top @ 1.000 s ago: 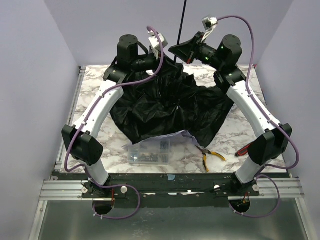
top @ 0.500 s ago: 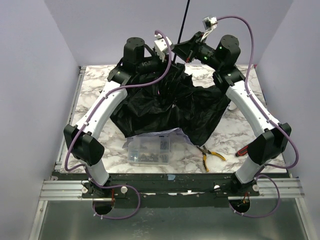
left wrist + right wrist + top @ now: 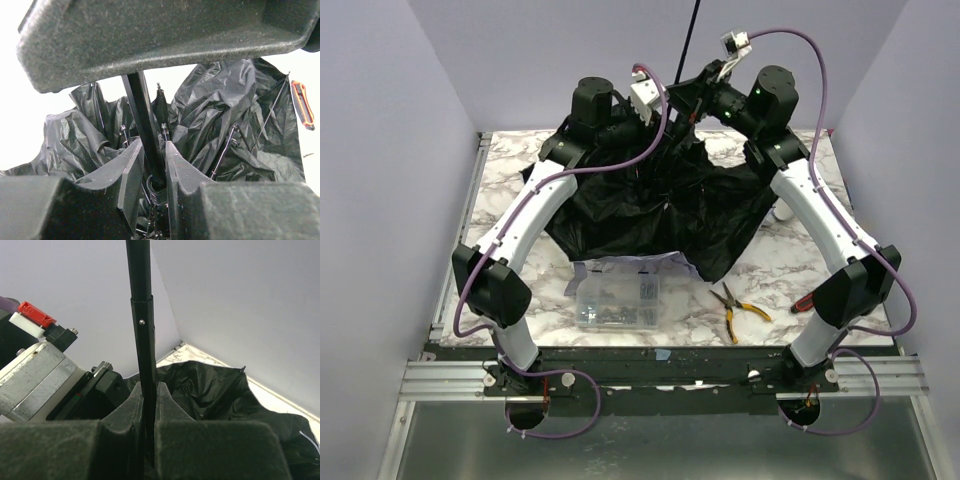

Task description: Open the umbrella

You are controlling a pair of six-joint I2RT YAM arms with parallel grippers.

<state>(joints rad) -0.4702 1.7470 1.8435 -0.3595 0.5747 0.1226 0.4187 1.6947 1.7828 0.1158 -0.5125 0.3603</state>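
Two grippers meet at the umbrella [image 3: 650, 205], which stands over the far half of the marble-veined table [image 3: 505, 175]. Since a second ago the left gripper [image 3: 154, 152] has swung in toward the thin black shaft [image 3: 141, 315], and the crumpled black canopy [image 3: 235, 115] has drawn back from the clear plastic box [image 3: 618, 303] of small screws (a pale lilac hem now shows there). Left fingers pinch the shaft low; the right gripper [image 3: 148, 390] is clamped tight on it higher up. Yellow-handled pliers [image 3: 742, 308] lie nearby.

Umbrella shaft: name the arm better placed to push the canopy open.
Left, probably. The left arm's jaws hold the shaft low, where the ribs meet, and can slide down; the right arm's jaws clamp it higher, steadying it.
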